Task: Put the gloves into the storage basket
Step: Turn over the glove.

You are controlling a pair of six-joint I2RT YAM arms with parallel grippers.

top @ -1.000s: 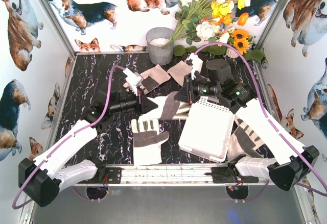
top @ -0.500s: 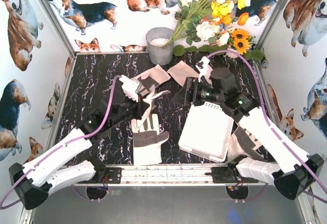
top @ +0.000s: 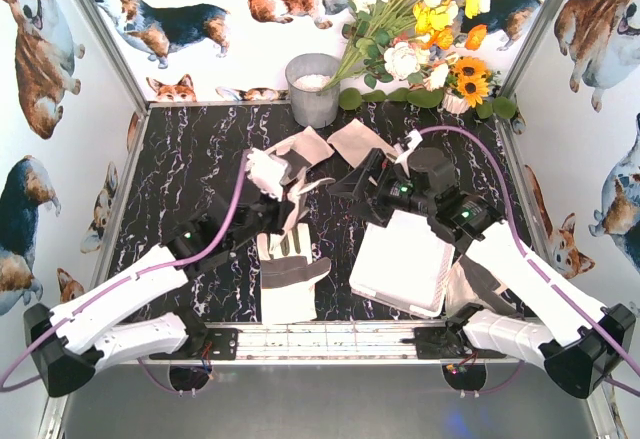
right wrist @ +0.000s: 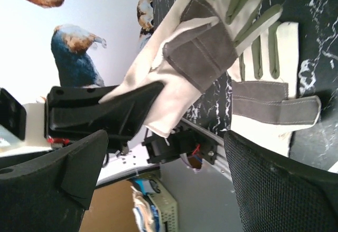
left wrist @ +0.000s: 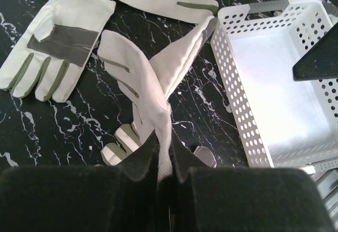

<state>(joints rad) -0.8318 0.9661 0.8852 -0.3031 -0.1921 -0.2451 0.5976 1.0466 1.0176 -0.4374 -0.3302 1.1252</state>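
The left pincer (left wrist: 165, 171) is squeezed tight on a glove (left wrist: 158, 79). It pinches the cloth near the middle, so the glove is folded in two and lifted off the black table (top: 190, 169). This glove is close to the middle of the table, at 9 o'clock from the storage basket (top: 395, 269). The basket sits at 4 o'clock from the table's middle. In the left wrist view its inside is bare and white.

The right pincer (right wrist: 163, 158) is wide apart, with nothing in it. It hangs over the far end of the basket and points at the pinched glove.

A flat glove (top: 288, 277) lies on the table at 6 o'clock from the pinched one, palm patch up. A far glove (top: 305, 149) and its neighbour glove (top: 355, 141) lie at 12 o'clock. A last glove (top: 478, 281) lies at 3 o'clock from the basket, partly hidden under the right arm.

A grey bucket (top: 313, 89) stands at the far edge at 12 o'clock, with flowers (top: 420, 19) at 1 o'clock.
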